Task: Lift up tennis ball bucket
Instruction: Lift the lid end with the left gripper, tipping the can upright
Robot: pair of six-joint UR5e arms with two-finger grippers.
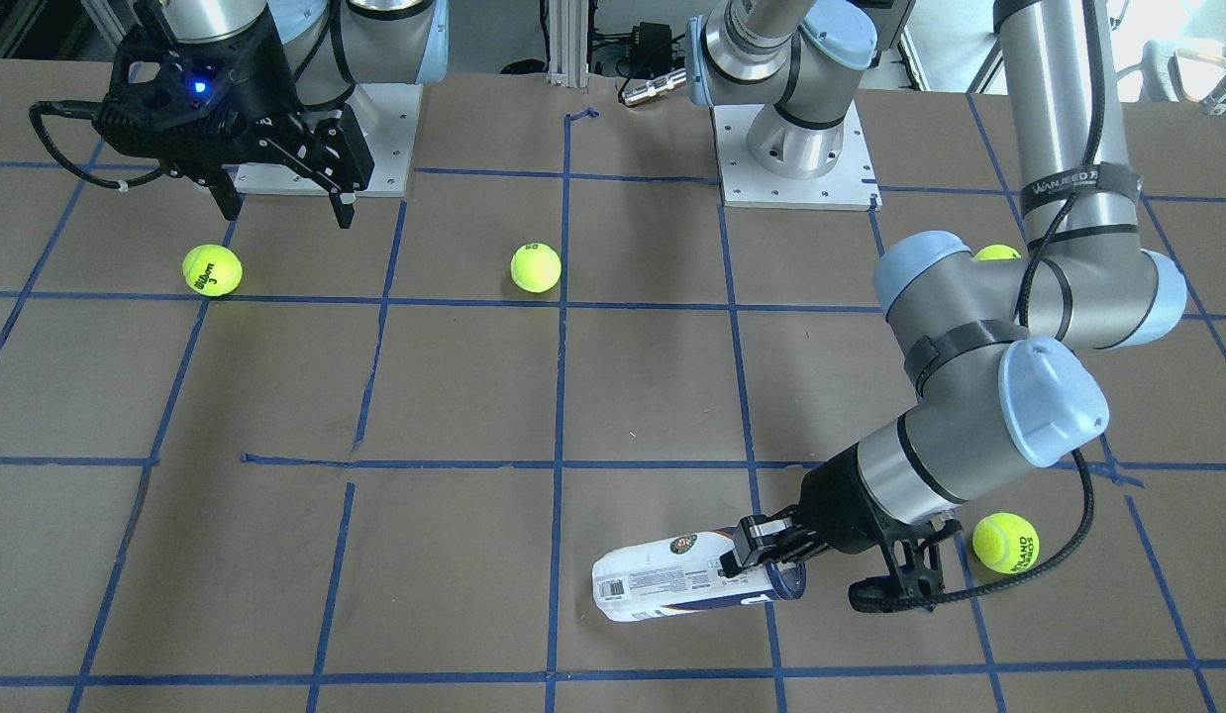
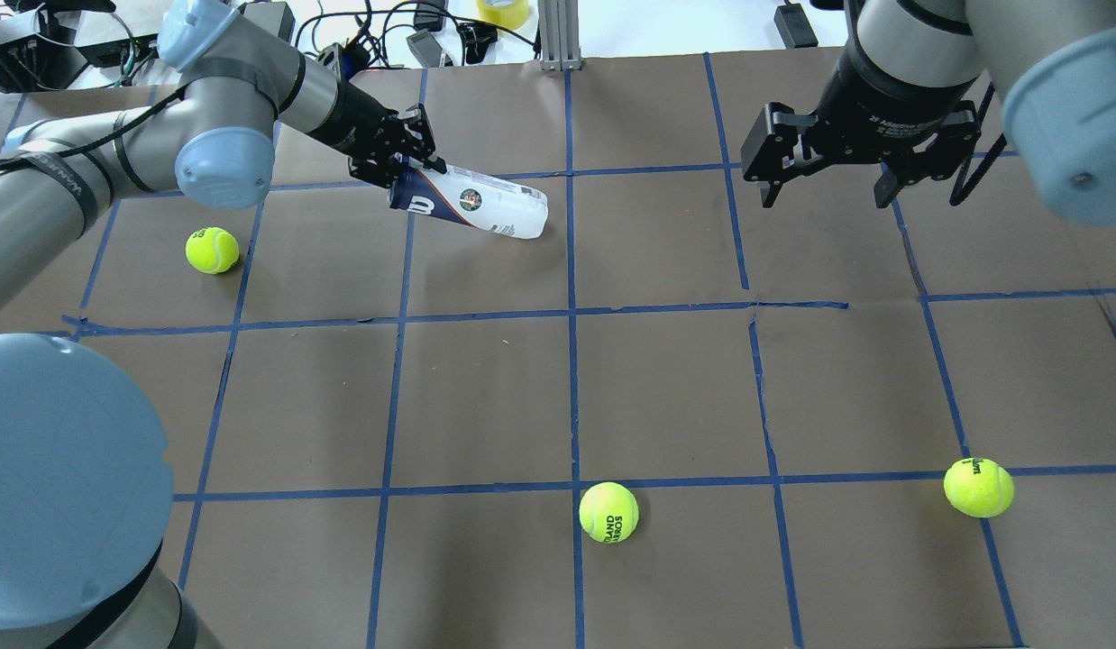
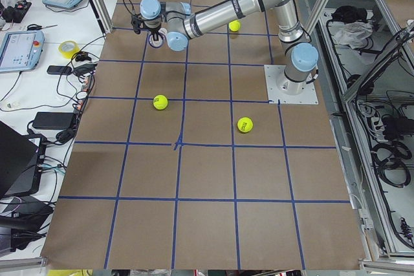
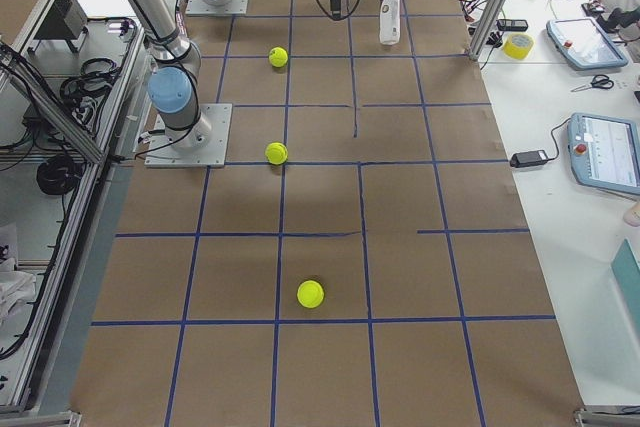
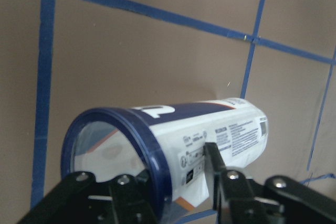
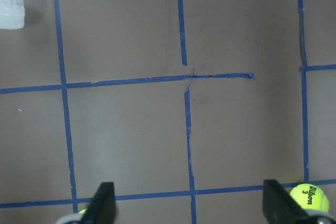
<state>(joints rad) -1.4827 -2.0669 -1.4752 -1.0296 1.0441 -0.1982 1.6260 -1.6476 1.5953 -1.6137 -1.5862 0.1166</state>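
Left hand [image 2: 412, 169] grips tennis ball bucket [image 2: 490, 200] at its navy end.

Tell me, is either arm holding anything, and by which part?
The left jaws grip the tube at its navy-banded end. The right jaws are open and empty.

A tennis ball [image 1: 997, 252] barely peeks over the elbow of the left arm [image 1: 970, 347]. Right wrist view: the tennis ball bucket [image 6: 10, 9] is clipped by the corner.
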